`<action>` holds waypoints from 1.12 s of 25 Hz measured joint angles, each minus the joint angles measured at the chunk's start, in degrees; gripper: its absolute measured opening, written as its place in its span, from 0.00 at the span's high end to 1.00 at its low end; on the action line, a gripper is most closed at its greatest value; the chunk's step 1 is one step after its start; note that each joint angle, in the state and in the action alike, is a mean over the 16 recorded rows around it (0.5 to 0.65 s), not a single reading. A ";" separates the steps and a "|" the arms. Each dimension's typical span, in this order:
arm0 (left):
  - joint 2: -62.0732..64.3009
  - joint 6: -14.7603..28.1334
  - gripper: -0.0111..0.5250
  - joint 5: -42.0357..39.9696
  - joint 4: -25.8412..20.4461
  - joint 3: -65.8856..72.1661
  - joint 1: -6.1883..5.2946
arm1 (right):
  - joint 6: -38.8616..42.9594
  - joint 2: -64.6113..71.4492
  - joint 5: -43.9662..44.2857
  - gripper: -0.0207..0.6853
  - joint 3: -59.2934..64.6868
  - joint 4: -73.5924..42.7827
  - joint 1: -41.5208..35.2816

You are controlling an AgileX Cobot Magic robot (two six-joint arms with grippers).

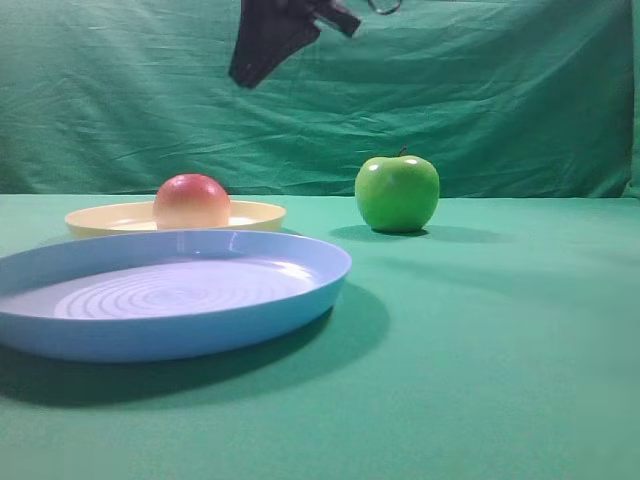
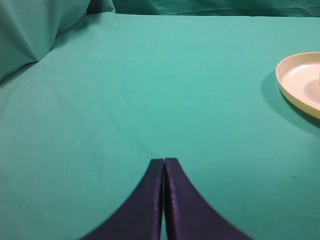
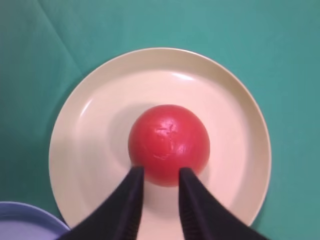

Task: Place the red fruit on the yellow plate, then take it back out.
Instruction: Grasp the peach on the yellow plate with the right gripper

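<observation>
The red fruit [image 1: 191,201] [image 3: 168,144] rests in the middle of the yellow plate [image 1: 253,213] [image 3: 90,130], at the back left of the table. High above it, at the top of the exterior view, hangs my right gripper [image 1: 250,70] [image 3: 161,172]. Its dark fingers stand apart with nothing between them, well clear of the fruit. In the left wrist view my left gripper [image 2: 163,161] is shut and empty over bare green cloth, with the yellow plate's rim [image 2: 287,87] off to its right.
A large light-blue plate [image 1: 300,290] with concentric rings stands in front of the yellow plate, near the camera. A glossy green apple [image 1: 397,192] sits to the right at the back. Green cloth covers the table and hangs as a backdrop.
</observation>
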 joint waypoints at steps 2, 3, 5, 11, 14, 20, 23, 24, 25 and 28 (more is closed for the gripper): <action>0.00 0.00 0.98 0.00 0.00 0.00 0.00 | -1.11 1.28 -1.35 0.38 -0.42 0.59 0.42; 0.00 0.00 0.98 0.00 0.00 0.00 0.00 | -1.67 1.86 -2.15 0.32 -0.53 0.91 0.60; 0.00 0.00 0.98 0.00 0.00 0.00 0.00 | -2.81 2.95 -3.91 0.22 -0.65 1.51 0.92; 0.00 0.00 0.98 0.00 0.00 0.00 0.00 | -4.36 5.97 -9.31 0.06 -0.73 2.45 1.64; 0.00 0.00 0.98 0.00 0.00 0.00 0.00 | -4.50 7.39 -11.31 0.08 -0.75 2.58 1.74; 0.00 0.00 0.98 0.00 0.00 0.00 0.00 | -4.65 9.47 -12.81 0.26 -0.76 2.68 1.76; 0.00 0.00 0.98 0.00 0.00 0.00 0.00 | -4.69 9.72 -11.87 0.37 -0.92 2.59 1.77; 0.00 0.00 0.98 0.00 0.00 0.00 0.00 | -4.67 9.64 -11.29 0.41 -1.06 2.52 1.76; 0.00 0.00 0.98 0.00 0.00 0.00 0.00 | -4.59 9.46 -10.58 0.45 -1.25 2.42 1.75; 0.00 0.00 0.98 0.00 0.00 0.00 0.00 | -3.76 8.26 -7.93 0.56 -2.02 1.88 1.59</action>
